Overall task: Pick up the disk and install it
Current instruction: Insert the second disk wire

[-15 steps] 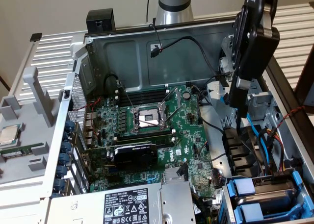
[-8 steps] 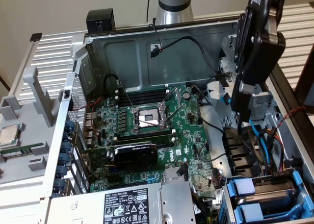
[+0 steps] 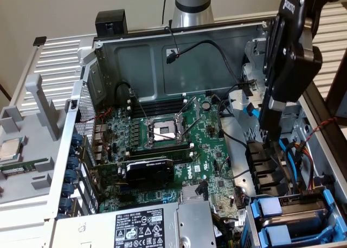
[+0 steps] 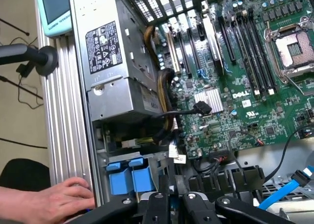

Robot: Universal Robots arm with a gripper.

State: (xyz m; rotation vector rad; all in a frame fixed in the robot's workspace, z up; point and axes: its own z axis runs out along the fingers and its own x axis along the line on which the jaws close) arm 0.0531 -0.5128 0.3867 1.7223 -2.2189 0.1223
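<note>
The disk (image 3: 297, 207) sat in the drive bay at the corner of the open computer case (image 3: 179, 47), low on the exterior view's right. Its blue carrier frame faced into the case and a strip of grey metal showed behind it. A second blue-carrier drive (image 3: 282, 238) lay just beneath it in the same bay. I could not tell for sure which of the two was the task's own. In the wrist view the two blue carrier ends (image 4: 131, 177) stood side by side, just beside the power supply (image 4: 115, 62).

The claw (image 3: 271, 137) hung above the black cable guides next to that bay, near the disk but apart from it. Its fingers (image 4: 158, 207) were clenched close together, with nothing seen between them.

A person's hand (image 4: 49, 202) rested on the ribbed metal table beside the case, close to the blue carrier ends.

Further in lay the green motherboard (image 3: 209, 145), with its CPU socket (image 3: 162, 129) open and its retaining frame raised. A black graphics card (image 3: 149, 169) stood just below the socket. A blue data cable (image 3: 252, 111) ran loose along the case wall by the arm. Outside the case, on the exterior view's left, a small square chip (image 3: 11, 148) lay on a grey holder.
</note>
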